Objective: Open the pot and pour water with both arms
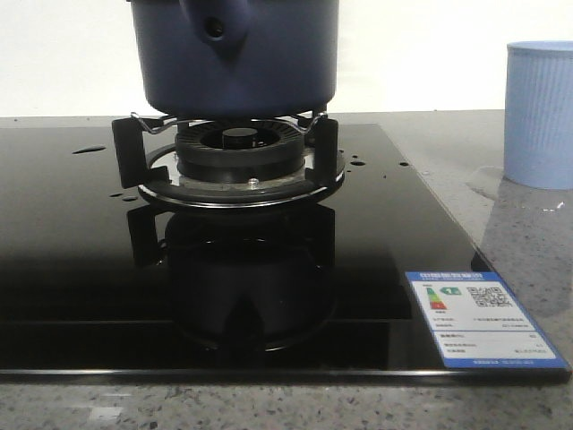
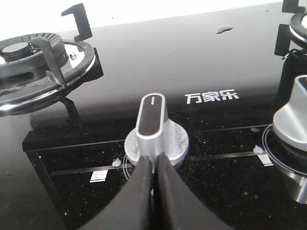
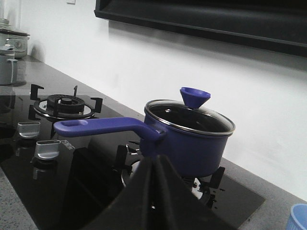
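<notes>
The dark blue pot (image 1: 235, 63) stands on the burner's pan support (image 1: 237, 152), its handle stub (image 1: 215, 27) pointing at the front camera. In the right wrist view the pot (image 3: 199, 143) carries a glass lid (image 3: 189, 119) with a blue funnel-shaped knob (image 3: 194, 98), and its long handle (image 3: 98, 127) sticks out sideways. My right gripper (image 3: 156, 162) is shut and empty, well back from the pot and its handle. My left gripper (image 2: 154, 162) is shut, with its tips at the near end of a silver stove knob (image 2: 152, 120). Neither gripper shows in the front view.
A pale blue ribbed cup (image 1: 539, 112) stands on the grey counter to the right of the black glass hob (image 1: 72, 269). Water drops lie on the glass. An empty second burner (image 2: 33, 57) and another silver knob (image 2: 295, 120) flank the left gripper. An appliance (image 3: 9, 62) stands beyond the far burner (image 3: 64, 103).
</notes>
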`<state>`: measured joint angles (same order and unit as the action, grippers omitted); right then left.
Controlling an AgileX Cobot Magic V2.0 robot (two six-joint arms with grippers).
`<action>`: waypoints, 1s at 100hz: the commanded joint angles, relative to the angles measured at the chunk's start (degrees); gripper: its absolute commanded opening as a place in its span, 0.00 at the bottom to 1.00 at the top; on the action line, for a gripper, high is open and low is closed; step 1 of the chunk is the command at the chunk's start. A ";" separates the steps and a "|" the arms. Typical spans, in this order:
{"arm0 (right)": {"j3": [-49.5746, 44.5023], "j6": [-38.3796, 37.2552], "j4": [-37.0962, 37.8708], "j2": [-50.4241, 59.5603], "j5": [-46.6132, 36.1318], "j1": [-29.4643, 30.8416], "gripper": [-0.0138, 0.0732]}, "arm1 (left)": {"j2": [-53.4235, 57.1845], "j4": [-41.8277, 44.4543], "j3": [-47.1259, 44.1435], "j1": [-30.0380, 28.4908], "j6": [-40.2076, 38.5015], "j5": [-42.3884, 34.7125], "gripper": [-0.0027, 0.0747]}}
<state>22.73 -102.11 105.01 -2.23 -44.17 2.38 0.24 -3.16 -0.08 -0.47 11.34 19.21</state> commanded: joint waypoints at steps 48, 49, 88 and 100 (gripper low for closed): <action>-10.35 55.05 -48.65 -0.76 31.90 0.03 0.11 | 1.52 -0.78 -1.83 -0.02 -0.56 -1.82 0.01; -10.48 58.24 -51.83 -0.76 32.49 0.03 0.11 | 1.52 -0.78 -1.83 -0.02 -0.56 -1.82 0.01; -10.58 70.41 -64.20 -0.76 59.53 -0.22 0.11 | 1.52 -0.78 -1.83 -0.02 -0.56 -1.82 0.01; -12.90 70.85 -67.25 -0.76 58.07 -0.22 0.11 | 1.52 -0.78 -1.83 -0.02 -0.56 -1.82 0.01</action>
<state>9.82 -32.46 39.97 -2.18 16.82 2.25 0.24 -3.16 -0.08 -0.47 11.34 19.26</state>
